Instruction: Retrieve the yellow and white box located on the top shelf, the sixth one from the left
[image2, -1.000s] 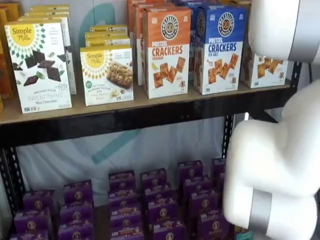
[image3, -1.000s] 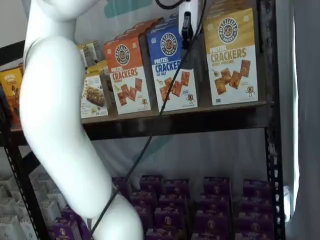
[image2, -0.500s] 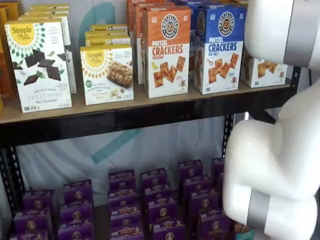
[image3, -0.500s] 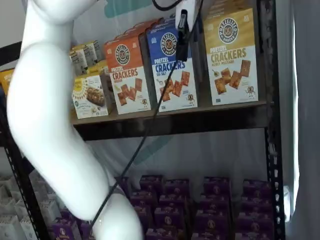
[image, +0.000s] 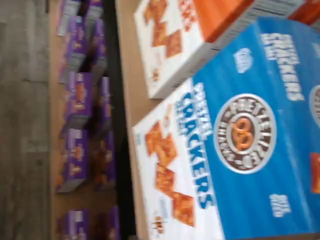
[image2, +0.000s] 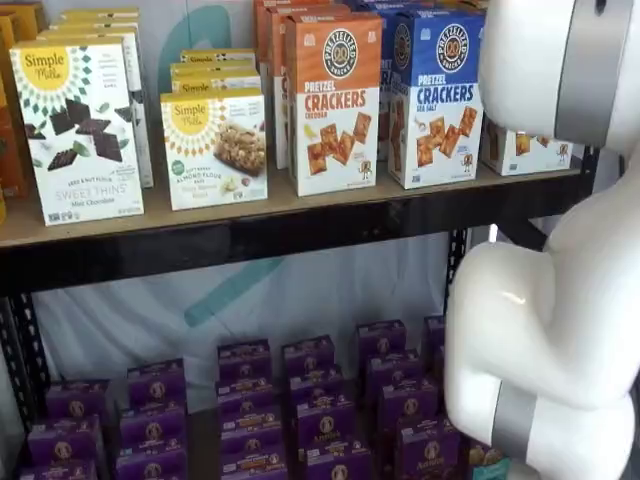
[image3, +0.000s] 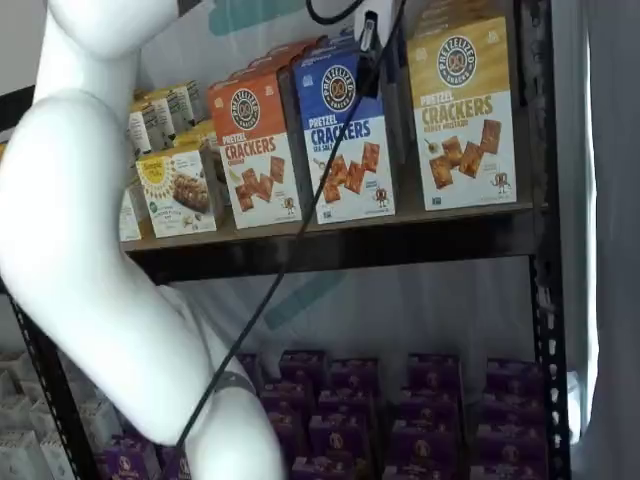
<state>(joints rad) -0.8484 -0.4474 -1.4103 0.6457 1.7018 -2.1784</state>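
The yellow and white box (image3: 461, 110) is seen upright at the right end of the top shelf (image3: 400, 238), just beside the blue box (image3: 345, 135). The gripper (image3: 368, 45) is seen at a shelf view's upper edge, in front of the blue box's top; its black tip looks narrow, with nothing held.
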